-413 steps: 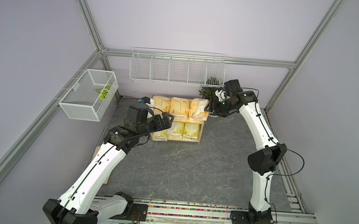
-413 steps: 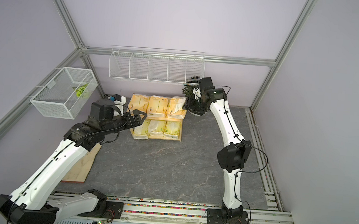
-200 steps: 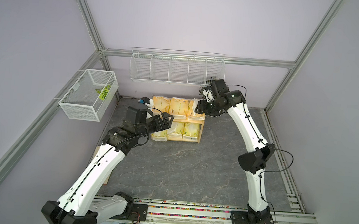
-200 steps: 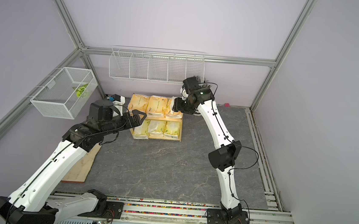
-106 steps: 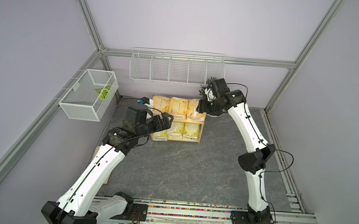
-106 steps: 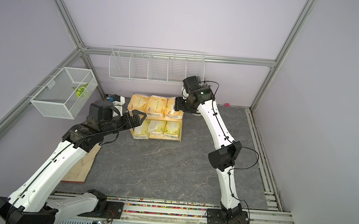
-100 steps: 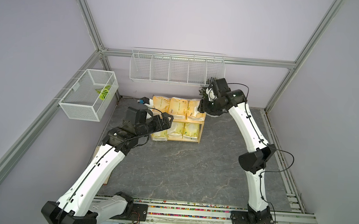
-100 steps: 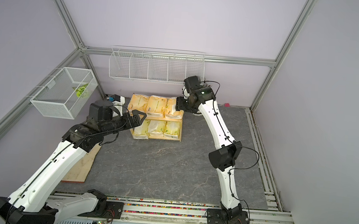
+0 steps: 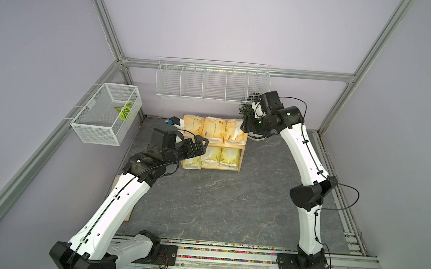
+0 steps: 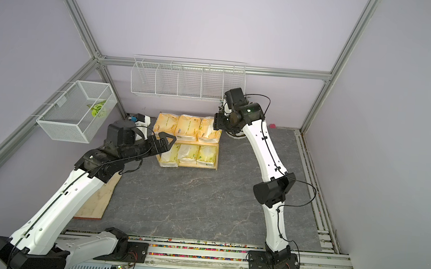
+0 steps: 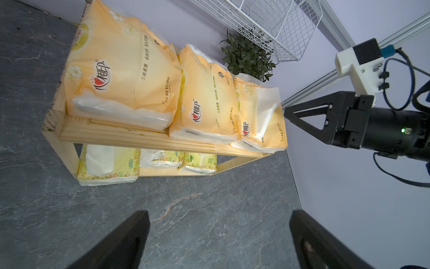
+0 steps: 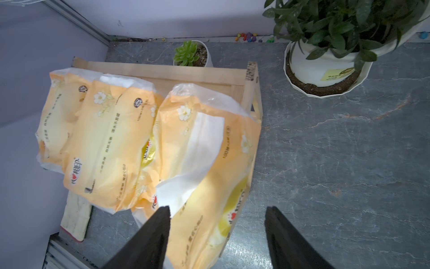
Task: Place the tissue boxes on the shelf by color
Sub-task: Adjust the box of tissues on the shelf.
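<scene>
Tissue boxes (image 9: 213, 127): six, all on the shelf (image 11: 116, 137). The top tray holds three orange packs (image 10: 188, 127) side by side. The lower tier holds three lemon packs (image 10: 188, 154). Sorting by colour looks done, and I judge only straightening is left.

Change: two seconds ago my right hand (image 12: 217, 209) stood out beside the shelf's right end. It has since come in closer and now hangs over the outer edge of the end orange pack (image 12: 204, 151), jaws apart, holding nothing. That pack lies free, its near end riding over the front rim.

Left hand (image 11: 218, 214): jaws wide apart, empty, in front of the shelf and apart from the packs.

Edges: the leftmost lemon pack (image 11: 107, 163) juts past the front of the lower tier.

Room: a potted plant (image 12: 325, 67) sits near the shelf's right end, a small succulent (image 12: 189, 54) just behind the shelf, and a wire basket (image 9: 211, 81) overhead. The open floor (image 9: 216, 207) toward me is the free way out.
</scene>
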`<action>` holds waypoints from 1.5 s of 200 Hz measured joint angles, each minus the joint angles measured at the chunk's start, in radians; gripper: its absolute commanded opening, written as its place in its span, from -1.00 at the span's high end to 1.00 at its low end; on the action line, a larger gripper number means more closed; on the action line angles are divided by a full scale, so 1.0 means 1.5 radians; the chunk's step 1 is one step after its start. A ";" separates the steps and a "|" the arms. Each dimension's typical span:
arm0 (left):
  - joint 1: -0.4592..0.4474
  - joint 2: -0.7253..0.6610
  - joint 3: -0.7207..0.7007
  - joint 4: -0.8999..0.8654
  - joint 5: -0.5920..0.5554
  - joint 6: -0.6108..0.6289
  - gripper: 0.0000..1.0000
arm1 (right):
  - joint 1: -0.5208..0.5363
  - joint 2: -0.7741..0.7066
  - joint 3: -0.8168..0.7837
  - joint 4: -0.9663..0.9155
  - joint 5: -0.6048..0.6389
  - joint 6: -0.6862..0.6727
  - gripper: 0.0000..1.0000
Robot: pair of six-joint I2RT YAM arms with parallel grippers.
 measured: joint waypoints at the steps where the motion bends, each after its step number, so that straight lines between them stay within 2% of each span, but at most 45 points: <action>1: 0.000 0.000 0.000 0.000 0.001 0.000 -1.00 | 0.001 0.000 0.000 0.001 -0.001 0.000 -0.37; 158: 0.000 0.000 0.000 0.000 0.001 0.000 -1.00 | 0.022 0.060 0.000 0.095 -0.095 0.060 -0.34; 232: 0.000 0.000 -0.001 0.000 0.001 -0.001 -1.00 | 0.022 0.079 0.000 0.104 -0.099 0.064 -0.34; 261: 0.000 0.000 -0.001 0.000 0.001 0.000 -1.00 | 0.021 0.064 -0.019 0.108 -0.089 0.056 -0.36; 300: 0.000 0.000 0.009 -0.010 -0.015 0.000 -1.00 | 0.007 -0.004 -0.086 0.111 -0.064 0.045 -0.40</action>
